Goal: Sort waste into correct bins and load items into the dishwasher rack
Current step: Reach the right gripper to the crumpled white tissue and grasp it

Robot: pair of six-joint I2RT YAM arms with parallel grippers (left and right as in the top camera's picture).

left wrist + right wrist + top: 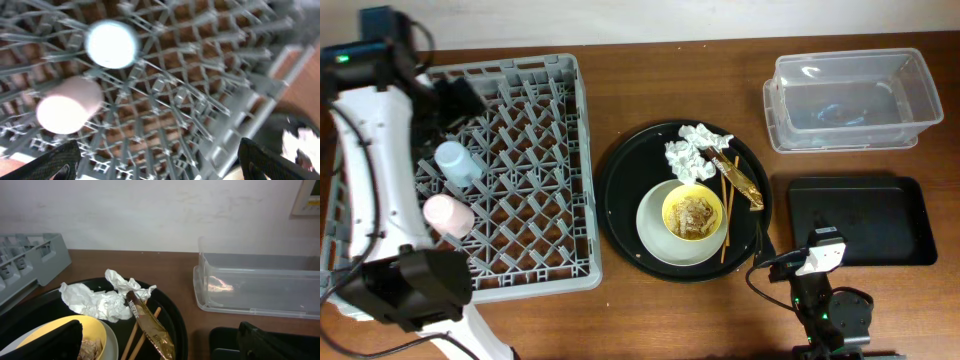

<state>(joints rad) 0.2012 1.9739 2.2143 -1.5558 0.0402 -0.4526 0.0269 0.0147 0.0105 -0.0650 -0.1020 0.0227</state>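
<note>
Left tool (160, 162) gapes above rack (210, 95) near pink cup (67, 107).

The left arm (360, 170) lay extended along the left side, the left gripper (160, 162) aimed downward, its fingers (50, 162) spread wide. The right arm (825, 300) sat folded low, the right gripper (165, 342) level, its fingers (280, 340) equally wide.

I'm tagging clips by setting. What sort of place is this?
Likely a robotics lab set up as a dish-clearing station, not a real kitchen: a dishwasher rack and a round tray of leftovers sit on a wooden table, with a robot arm at the rack.
</note>
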